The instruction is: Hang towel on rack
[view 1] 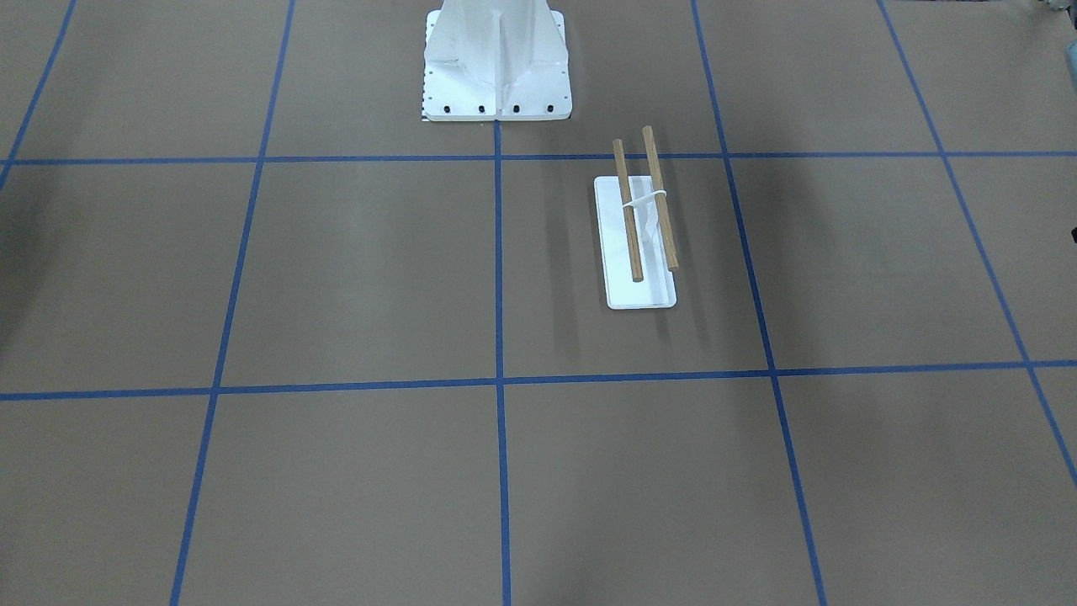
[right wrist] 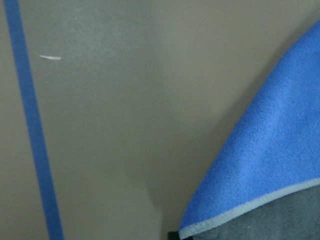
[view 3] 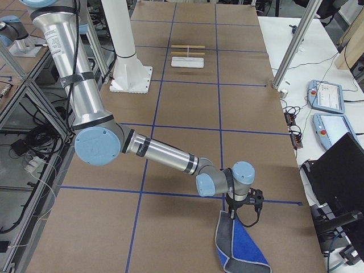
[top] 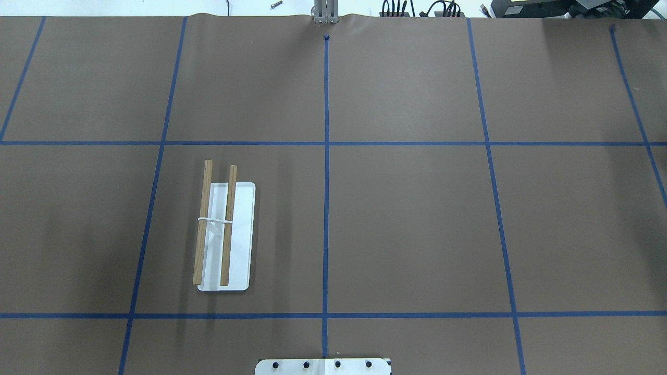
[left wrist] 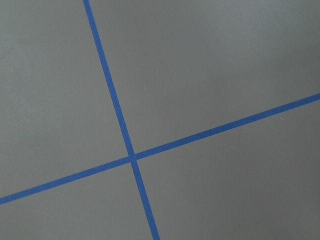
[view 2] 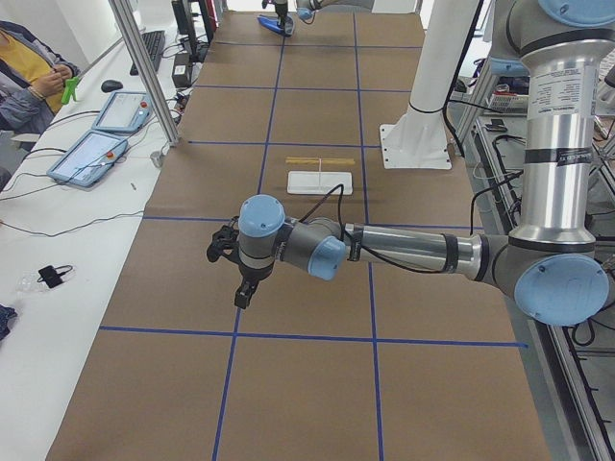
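Starting layout for hanging the towel (view 3: 245, 250) on the rack (top: 227, 229). The rack, two parallel wooden bars raised over a white base plate, stands on the robot's left half of the brown surface (top: 417, 219), near the robot's pedestal, with both bars bare. The towel is well apart from it, at the far right end of the surface, so it will probably have to be carried across. The towel is pinched at one end by the right hand (view 3: 243, 215) and spreads out folded, which suggests a lift by one edge or corner to let the cloth fall open. Its other end seems to reach the surface, though no view settles this. This hand's jaws are closed. The left hand (view 2: 244, 288) points down over bare surface at the opposite end with nothing in it, and its opening cannot be judged. The towel is royal blue with a fine nap, thin pale-grey edging and a darker greyish reverse.
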